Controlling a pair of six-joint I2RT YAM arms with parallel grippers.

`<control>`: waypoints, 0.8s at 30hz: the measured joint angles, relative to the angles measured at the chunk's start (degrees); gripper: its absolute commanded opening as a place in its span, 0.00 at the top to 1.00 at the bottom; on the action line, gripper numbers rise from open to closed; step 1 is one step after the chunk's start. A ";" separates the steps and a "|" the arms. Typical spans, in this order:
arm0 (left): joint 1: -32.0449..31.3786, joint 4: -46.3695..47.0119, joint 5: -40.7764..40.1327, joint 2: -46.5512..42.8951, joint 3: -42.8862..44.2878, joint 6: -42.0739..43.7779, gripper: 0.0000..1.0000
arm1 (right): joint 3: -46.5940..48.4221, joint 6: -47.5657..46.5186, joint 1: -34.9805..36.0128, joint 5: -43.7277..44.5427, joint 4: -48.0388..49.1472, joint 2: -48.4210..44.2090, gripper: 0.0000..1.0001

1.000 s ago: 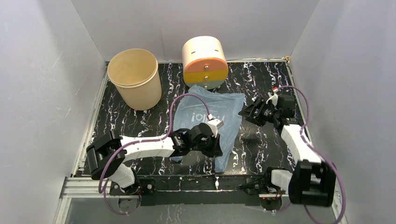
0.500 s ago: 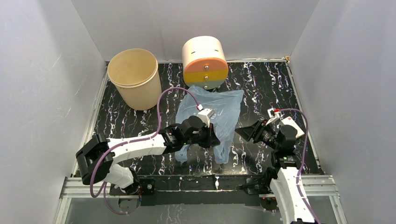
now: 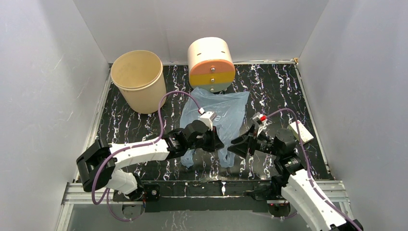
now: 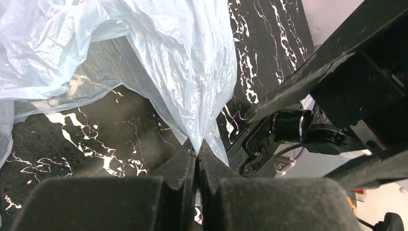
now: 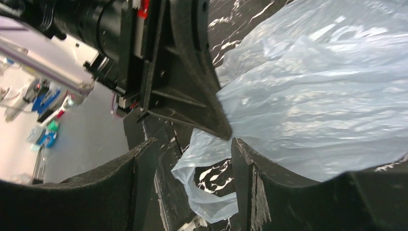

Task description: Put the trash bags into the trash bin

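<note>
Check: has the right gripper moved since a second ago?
Yes. The right gripper has come left and toward the table's near edge, away from the orange-fronted cylinder, up to the near end of the trash bag.

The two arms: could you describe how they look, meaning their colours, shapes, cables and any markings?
Both the left arm and the right arm have smooth white link shells between chunky black joint housings. A thin purple cable loops loosely along each one. Near each wrist sits a small white block, the right one with a red mark. The fingers are matte black, wedge-shaped, with a rough, grainy surface.
</note>
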 measured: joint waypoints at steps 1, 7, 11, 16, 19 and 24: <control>0.04 0.13 -0.02 0.00 -0.02 -0.09 0.99 | 0.37 -0.96 0.94 -0.02 -0.42 0.57 0.35; 0.37 0.72 -0.28 0.00 -0.70 -0.87 0.99 | 2.01 -7.43 9.31 3.37 -5.81 4.70 0.33; 0.76 0.68 -0.57 -0.26 -1.38 -1.03 0.99 | 2.34 -9.90 14.40 5.88 -8.59 4.76 0.32; 1.22 0.85 -0.66 -0.96 -2.19 -1.60 0.99 | 3.82 -12.17 19.43 8.13 -10.12 6.71 0.32; 1.46 1.22 -0.63 -1.40 -2.64 -2.05 0.99 | 4.24 -13.51 21.86 10.88 -10.12 8.66 0.32; 1.49 1.44 -0.59 -1.60 -2.64 -2.23 0.99 | 4.24 -14.38 23.45 18.43 -11.23 10.54 0.30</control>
